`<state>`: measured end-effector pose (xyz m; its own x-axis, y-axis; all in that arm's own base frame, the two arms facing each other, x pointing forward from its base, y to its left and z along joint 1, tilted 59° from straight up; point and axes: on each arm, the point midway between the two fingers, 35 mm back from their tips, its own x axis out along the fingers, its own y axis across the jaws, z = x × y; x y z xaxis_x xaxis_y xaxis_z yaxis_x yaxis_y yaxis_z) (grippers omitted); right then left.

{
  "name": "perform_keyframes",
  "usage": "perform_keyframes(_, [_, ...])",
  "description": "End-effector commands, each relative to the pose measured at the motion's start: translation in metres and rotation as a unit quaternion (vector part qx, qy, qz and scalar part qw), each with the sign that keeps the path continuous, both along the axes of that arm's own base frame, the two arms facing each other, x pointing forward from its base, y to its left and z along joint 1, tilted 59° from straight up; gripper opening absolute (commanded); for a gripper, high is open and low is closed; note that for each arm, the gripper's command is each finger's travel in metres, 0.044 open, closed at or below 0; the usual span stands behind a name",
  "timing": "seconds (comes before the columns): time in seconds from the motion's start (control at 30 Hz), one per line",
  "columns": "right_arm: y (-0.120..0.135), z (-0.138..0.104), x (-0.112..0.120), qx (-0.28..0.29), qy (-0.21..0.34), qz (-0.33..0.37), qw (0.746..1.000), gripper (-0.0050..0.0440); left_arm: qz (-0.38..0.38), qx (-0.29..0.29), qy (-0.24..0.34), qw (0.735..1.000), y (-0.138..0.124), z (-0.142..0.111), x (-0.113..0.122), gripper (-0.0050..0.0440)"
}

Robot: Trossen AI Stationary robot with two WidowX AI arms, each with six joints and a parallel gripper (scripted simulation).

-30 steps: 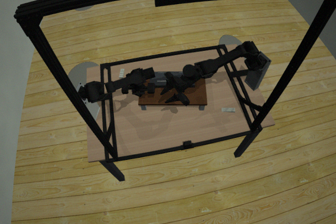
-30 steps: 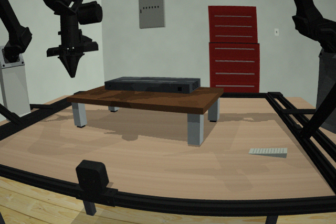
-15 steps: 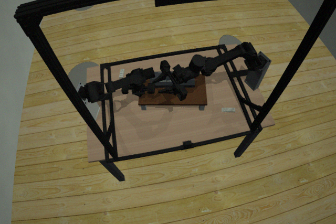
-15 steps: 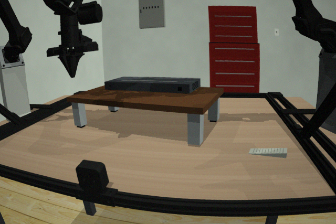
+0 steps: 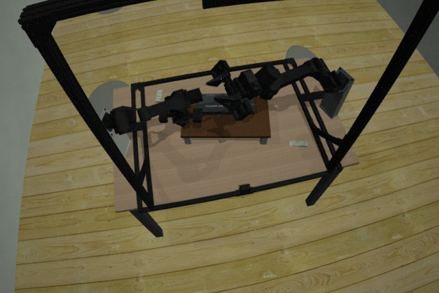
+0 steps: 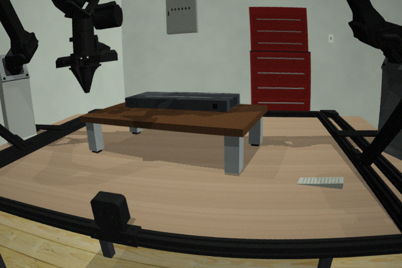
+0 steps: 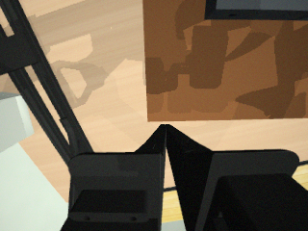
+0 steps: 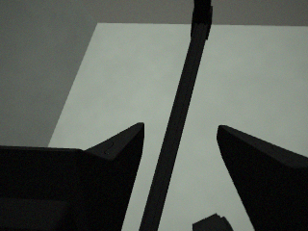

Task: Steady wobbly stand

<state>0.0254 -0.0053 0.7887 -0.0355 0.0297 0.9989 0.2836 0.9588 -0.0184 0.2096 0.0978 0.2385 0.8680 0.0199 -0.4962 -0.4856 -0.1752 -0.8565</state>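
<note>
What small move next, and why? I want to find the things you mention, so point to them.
I'd probably lower the right gripper (image 5: 211,80) (image 8: 180,130) toward the wedge (image 5: 298,143) (image 6: 320,182) near the stand's front leg (image 5: 263,140) (image 6: 233,154): its fingers are apart with nothing between them, and that wedge lies loose, out from under the stand (image 5: 226,127) (image 6: 175,119).

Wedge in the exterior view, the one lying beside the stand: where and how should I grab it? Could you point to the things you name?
I'd grip the wedge (image 5: 298,143) (image 6: 320,182) near its thick end, coming from above, fingers across its long sides: it lies ridged face up, its thin end towards the stand (image 5: 226,128) (image 6: 175,120) (image 7: 192,108).
</note>
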Motion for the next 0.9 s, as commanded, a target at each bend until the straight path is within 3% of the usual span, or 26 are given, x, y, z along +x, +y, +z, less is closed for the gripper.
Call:
perform_keyframes(0.0, [-0.0008, 0.0149, -0.0069, -0.006, -0.049, -0.015, 0.999, 0.0241, 0.0, 0.0, 0.0, 1.0, 0.0, 0.0, 0.0, 0.0])
perform_keyframes(0.13, [0.0022, 0.0058, -0.0104, -0.005, -0.028, -0.006, 1.0, 0.0241, 0.0, 0.0, 0.0, 1.0, 0.0, 0.0, 0.0, 0.0])
perform_keyframes(0.67, [-0.0008, 0.0149, -0.0069, -0.006, -0.049, -0.015, 0.999, 0.0241, 0.0, 0.0, 0.0, 1.0, 0.0, 0.0, 0.0, 0.0])
perform_keyframes(0.87, [0.0079, 0.014, -0.0087, 0.004, -0.049, 0.21, 0.977, 0.0241, 0.0, 0.0, 0.0, 1.0, 0.0, 0.0, 0.0, 0.0])
